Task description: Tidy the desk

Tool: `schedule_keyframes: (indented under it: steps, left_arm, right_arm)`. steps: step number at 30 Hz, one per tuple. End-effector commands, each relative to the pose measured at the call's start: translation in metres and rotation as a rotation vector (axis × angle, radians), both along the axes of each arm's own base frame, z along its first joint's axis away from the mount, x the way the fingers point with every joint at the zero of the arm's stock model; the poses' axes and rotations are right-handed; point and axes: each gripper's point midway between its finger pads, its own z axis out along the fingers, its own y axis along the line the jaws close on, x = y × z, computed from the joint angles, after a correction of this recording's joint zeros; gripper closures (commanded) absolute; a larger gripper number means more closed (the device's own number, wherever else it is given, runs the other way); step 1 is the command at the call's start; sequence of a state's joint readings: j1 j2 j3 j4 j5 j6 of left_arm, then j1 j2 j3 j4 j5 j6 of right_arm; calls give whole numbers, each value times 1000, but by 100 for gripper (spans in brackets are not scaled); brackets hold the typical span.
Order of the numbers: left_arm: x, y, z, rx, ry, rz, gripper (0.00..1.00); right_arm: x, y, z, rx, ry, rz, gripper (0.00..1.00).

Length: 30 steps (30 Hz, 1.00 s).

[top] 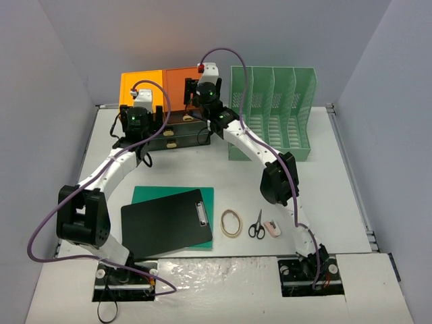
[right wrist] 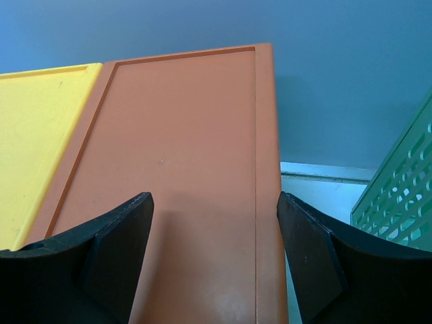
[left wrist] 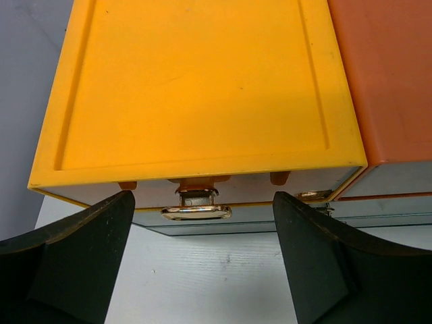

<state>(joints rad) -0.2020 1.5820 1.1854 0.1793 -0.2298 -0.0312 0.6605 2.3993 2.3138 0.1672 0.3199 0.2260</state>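
Observation:
The desk [top: 304,189] is a white tabletop with grey-lilac walls around it. My left gripper [top: 148,125] hangs in front of the yellow-topped half of the drawer unit [top: 143,86]. In the left wrist view the left gripper [left wrist: 202,206] is open, and the metal drawer handle [left wrist: 196,210] lies between its fingers [left wrist: 101,236] without touching them. My right gripper [top: 196,91] hovers over the orange-topped half [top: 177,84]. In the right wrist view the right gripper [right wrist: 214,202] is open and empty above that orange top [right wrist: 189,148].
A green slotted file rack [top: 273,111] stands at the back right, its edge [right wrist: 401,202] beside the right gripper. Near the front lie a black clipboard [top: 165,223] on a green sheet [top: 206,197], a rubber band [top: 231,223], scissors [top: 256,226] and a small pale item [top: 272,228].

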Motion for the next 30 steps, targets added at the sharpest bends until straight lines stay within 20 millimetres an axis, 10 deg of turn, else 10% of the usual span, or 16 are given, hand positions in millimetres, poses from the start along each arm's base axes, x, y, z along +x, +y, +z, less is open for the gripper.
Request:
schedule_keyframes:
  steps: [1,11,24,30]
  left_arm:
    - [18,-6,47,-40,-147,-18,25]
    - [18,-6,35,-49,-139,-14,42]
    - [13,-5,31,-51,-111,-9,99]
    - [-2,-3,33,-66,-93,-2,100]
  right_arm:
    - [-14,8,-50,-77,135,50,29]
    - [-14,9,-56,-81,142,52,29]
    - [-12,9,-59,-83,143,48,29]
    - [-11,7,-61,-85,148,43,29]
